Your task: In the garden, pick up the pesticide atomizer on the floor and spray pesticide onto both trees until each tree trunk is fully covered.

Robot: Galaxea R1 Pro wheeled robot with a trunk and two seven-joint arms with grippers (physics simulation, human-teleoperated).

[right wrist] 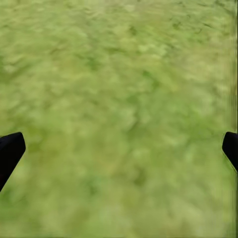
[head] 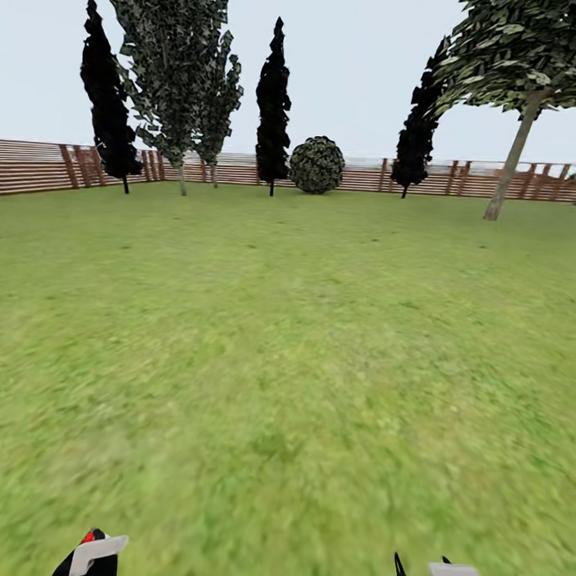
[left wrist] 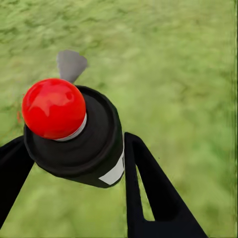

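Left claw [left wrist: 74, 163] pinching the spray bottle [left wrist: 74, 134] looks off-centre, so bumpy driving across the lawn [head: 285, 363] could shake it loose.

Head: high up, faces forward and down over the lawn [head: 285, 363] toward the far fence [head: 35, 167].
Wrists: each close above grass, facing down.
Shared: the lawn.

Open lawn [head: 285, 363] ahead; trees [head: 175, 76] and fence [head: 35, 167] far off
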